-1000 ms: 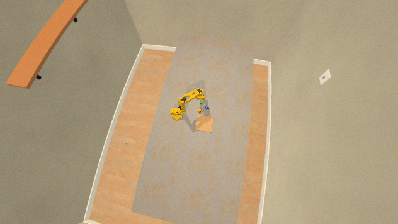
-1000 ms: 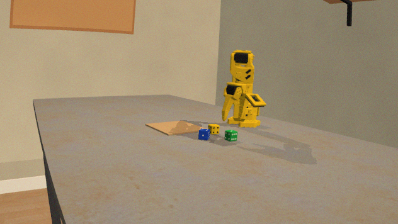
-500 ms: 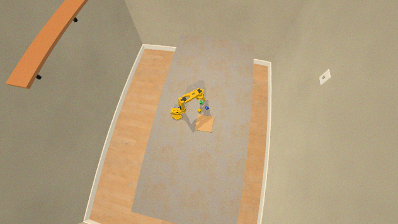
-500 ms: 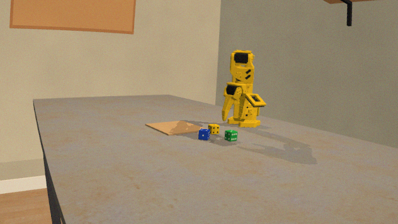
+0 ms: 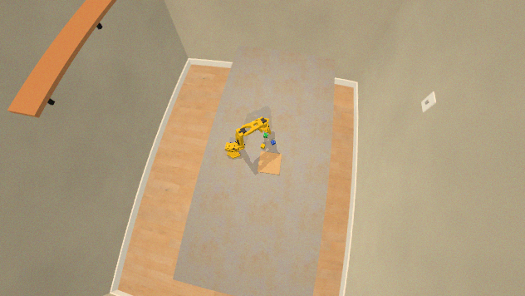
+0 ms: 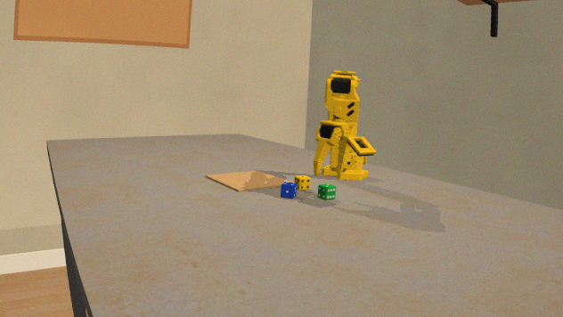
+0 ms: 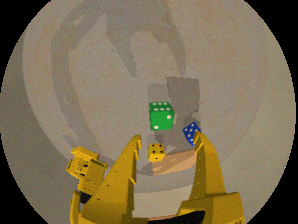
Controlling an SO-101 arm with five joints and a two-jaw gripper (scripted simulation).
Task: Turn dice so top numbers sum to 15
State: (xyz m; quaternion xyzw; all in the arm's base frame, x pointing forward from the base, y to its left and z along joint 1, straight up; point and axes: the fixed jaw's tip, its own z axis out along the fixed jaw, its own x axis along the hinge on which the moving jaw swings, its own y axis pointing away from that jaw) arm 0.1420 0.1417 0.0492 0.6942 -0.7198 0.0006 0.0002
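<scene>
Three dice: a green die (image 6: 326,191), a blue die (image 6: 289,190) and a yellow die (image 6: 303,182) all sit on the bare counter (image 6: 223,249), none on the mat.
Mat: the tan mat (image 6: 244,180) lies flat on the counter; its near corner is just beside the blue and yellow dice, and an arm shadow crosses part of it.
Yellow die: closest to the mat, between the mat and the arm's base in the exterior view.
Blue die: just beside the mat's corner, in front of the yellow die in that view.
Green die: farthest from the mat, on the side away from it, apart from the other two.
Top faces: too small to read in the top view and seen too flat in the exterior view; pips show on top faces too in the wrist view, and the green die's can be counted there.
Hand: the hand (image 7: 168,145) hangs above the dice, fingers partly apart with nothing between them.
Wrist view: the yellow die (image 7: 156,152) shows in the gap between the fingers, well below them; the blue die (image 7: 189,133) is half hidden behind one fingertip; the green die (image 7: 160,116) lies beyond, fully visible.
Arm: the yellow arm (image 6: 340,125) stands behind the dice; its base (image 5: 233,151) is away from the mat (image 5: 270,163).
Cut off: a wall shelf's bracket (image 6: 492,15) runs off the top edge in the exterior view.
</scene>
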